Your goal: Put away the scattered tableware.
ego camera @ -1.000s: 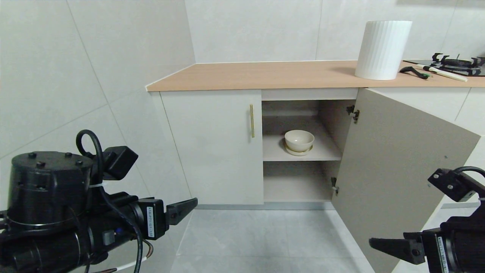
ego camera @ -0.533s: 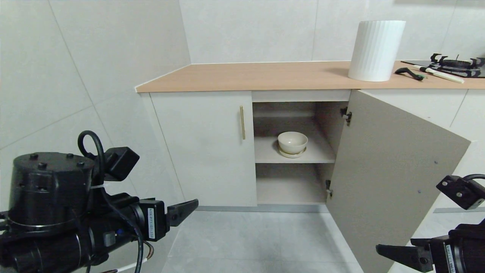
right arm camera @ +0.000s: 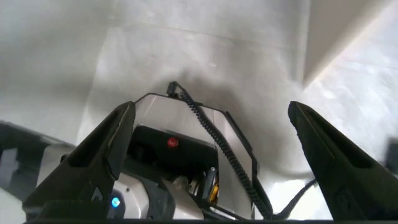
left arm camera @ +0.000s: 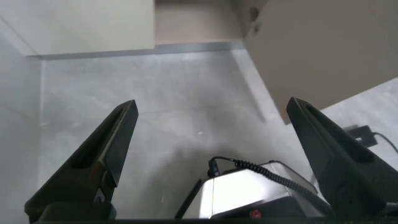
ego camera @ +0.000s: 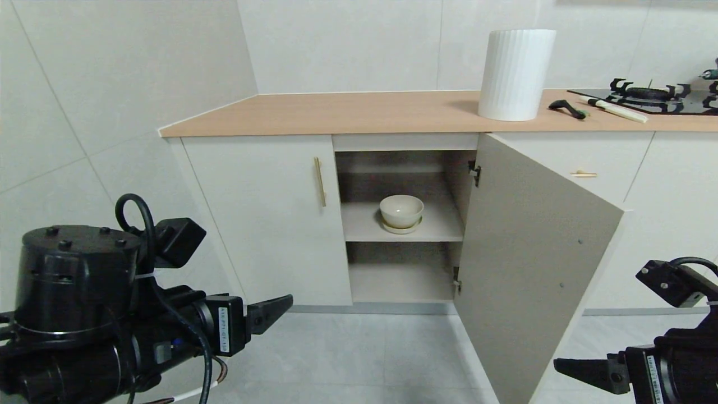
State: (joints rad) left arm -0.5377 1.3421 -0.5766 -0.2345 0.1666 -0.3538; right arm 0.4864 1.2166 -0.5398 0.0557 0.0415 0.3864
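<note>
My left fingers (left arm camera: 102,152) and right fingers (right arm camera: 99,155) spread, empty. Cabinet door (ego camera: 527,252) open just ahead of right fingers; recommend pushing near its free edge.

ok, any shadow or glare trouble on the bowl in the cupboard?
Head view: bowl evenly lit, no glare; shade only at the back and in the lower compartment of the cupboard; the white container throws a soft shadow on the countertop. Left wrist view: left claw dark against the pale floor.
</note>
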